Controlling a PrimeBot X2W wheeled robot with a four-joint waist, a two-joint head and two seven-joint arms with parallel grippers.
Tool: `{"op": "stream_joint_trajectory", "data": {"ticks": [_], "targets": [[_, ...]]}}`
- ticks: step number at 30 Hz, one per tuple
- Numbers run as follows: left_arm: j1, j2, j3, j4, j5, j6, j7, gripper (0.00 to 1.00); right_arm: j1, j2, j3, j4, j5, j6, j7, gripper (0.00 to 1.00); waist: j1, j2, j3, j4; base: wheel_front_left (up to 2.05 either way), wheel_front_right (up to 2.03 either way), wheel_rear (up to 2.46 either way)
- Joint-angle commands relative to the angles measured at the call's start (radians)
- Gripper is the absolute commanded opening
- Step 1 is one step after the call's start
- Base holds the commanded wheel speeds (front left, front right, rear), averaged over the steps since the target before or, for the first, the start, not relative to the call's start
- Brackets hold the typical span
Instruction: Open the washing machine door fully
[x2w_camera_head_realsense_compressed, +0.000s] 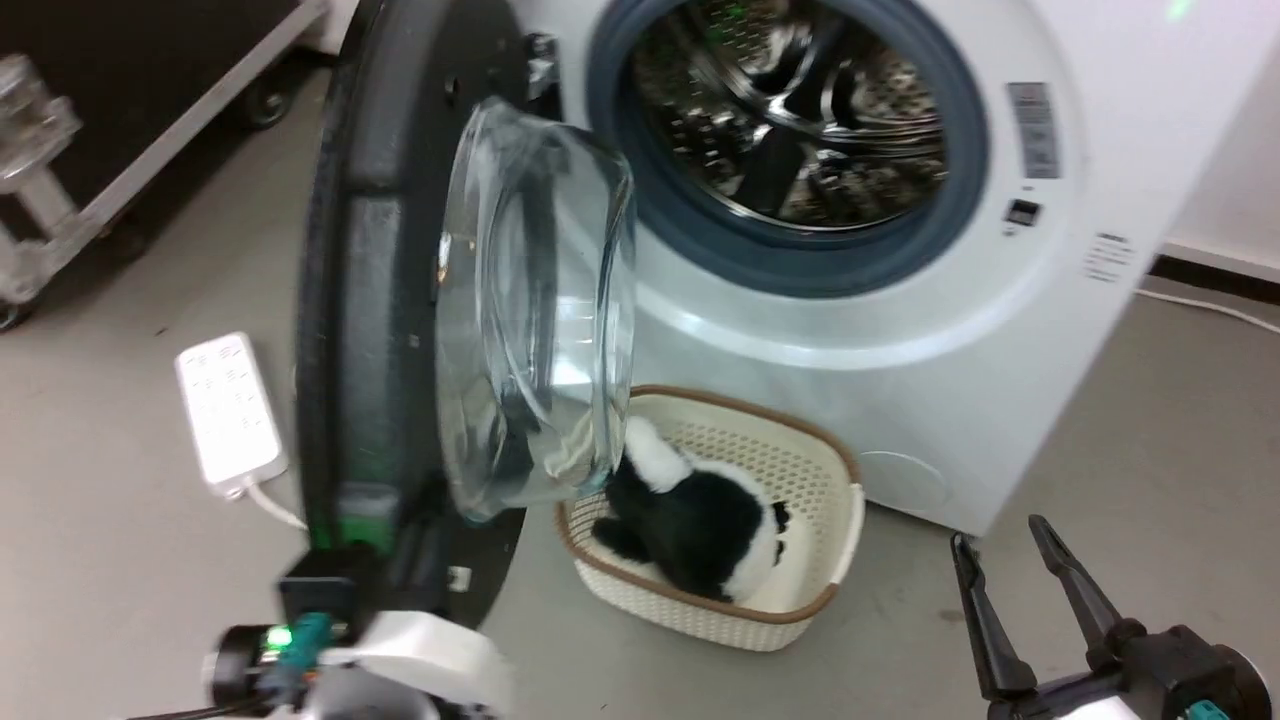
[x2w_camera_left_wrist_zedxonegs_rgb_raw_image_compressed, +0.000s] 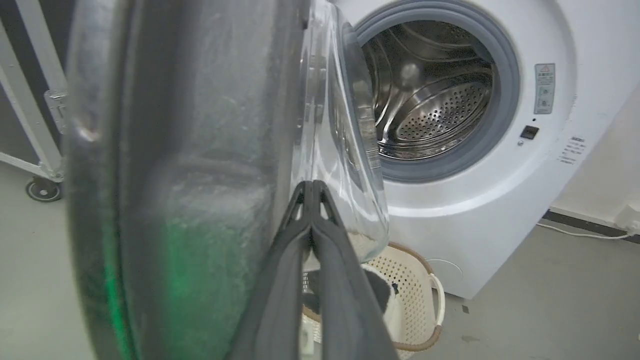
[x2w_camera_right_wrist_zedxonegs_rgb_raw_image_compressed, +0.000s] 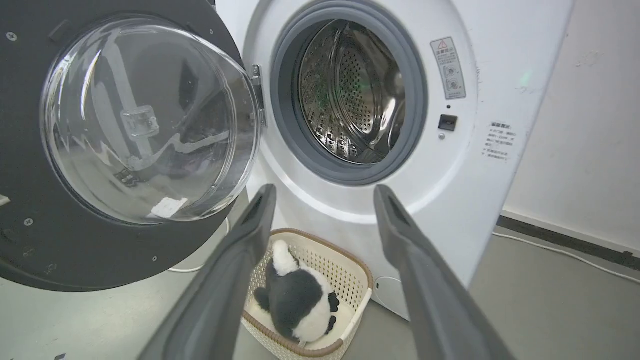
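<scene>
The washing machine door (x2w_camera_head_realsense_compressed: 365, 280) stands swung out from the white machine (x2w_camera_head_realsense_compressed: 1000, 380), seen almost edge-on, its clear glass bowl (x2w_camera_head_realsense_compressed: 540, 310) bulging toward the drum opening (x2w_camera_head_realsense_compressed: 790, 130). In the left wrist view my left gripper (x2w_camera_left_wrist_zedxonegs_rgb_raw_image_compressed: 311, 189) is shut, its tips resting against the door's (x2w_camera_left_wrist_zedxonegs_rgb_raw_image_compressed: 200, 150) inner face where the black rim meets the glass. My left wrist (x2w_camera_head_realsense_compressed: 400, 650) sits under the door's lower edge. My right gripper (x2w_camera_head_realsense_compressed: 1000, 545) is open and holds nothing, low at the right and apart from the machine. The right wrist view shows the door's (x2w_camera_right_wrist_zedxonegs_rgb_raw_image_compressed: 100, 255) inner side past the right gripper (x2w_camera_right_wrist_zedxonegs_rgb_raw_image_compressed: 324, 192).
A cream basket (x2w_camera_head_realsense_compressed: 830, 460) with a black-and-white plush toy (x2w_camera_head_realsense_compressed: 690, 520) sits on the floor below the drum, just right of the door. A white power strip (x2w_camera_head_realsense_compressed: 228, 410) lies left of the door. A wheeled black case (x2w_camera_head_realsense_compressed: 150, 100) stands far left. A white cable (x2w_camera_head_realsense_compressed: 1205, 305) runs along the wall.
</scene>
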Motion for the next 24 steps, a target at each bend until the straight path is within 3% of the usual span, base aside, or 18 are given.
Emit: {"op": "stream_joint_trajectory", "data": {"ticks": [1,9,13,17,18,24], "targets": [[0.015,0.011,0.021,-0.007,-0.006,0.012,-0.006,0.00,-0.010,0.003,0.000,0.005,-0.008,0.001,-0.004,1.00,0.0001,0.0000,0.022,0.027,0.00,0.00,0.00],[-0.033,0.069,0.180,-0.006,-0.073,0.049,-0.016,0.00,-0.048,0.001,0.010,0.001,-0.055,0.001,-0.004,1.00,0.0001,0.0000,0.119,0.043,0.00,0.00,0.00],[-0.082,0.126,0.278,0.029,-0.121,0.052,-0.001,0.00,-0.065,-0.019,-0.001,-0.009,-0.065,0.001,0.003,1.00,0.0001,0.0000,0.174,0.039,0.00,0.00,0.00],[-0.134,0.183,0.368,0.084,-0.185,0.029,0.005,0.00,-0.076,-0.042,-0.013,-0.020,-0.066,0.001,0.015,1.00,0.0001,0.0000,0.217,0.037,0.00,0.00,0.00],[-0.169,0.228,0.431,0.140,-0.225,0.014,0.003,0.00,-0.085,-0.058,-0.005,-0.039,-0.069,0.001,0.027,1.00,0.0001,0.0000,0.244,0.029,0.00,0.00,0.00],[-0.253,0.287,0.513,0.279,-0.288,-0.021,-0.026,0.00,-0.092,-0.101,-0.016,-0.084,-0.066,0.001,0.056,1.00,0.0001,0.0000,0.291,0.017,0.00,0.00,0.00]]}}
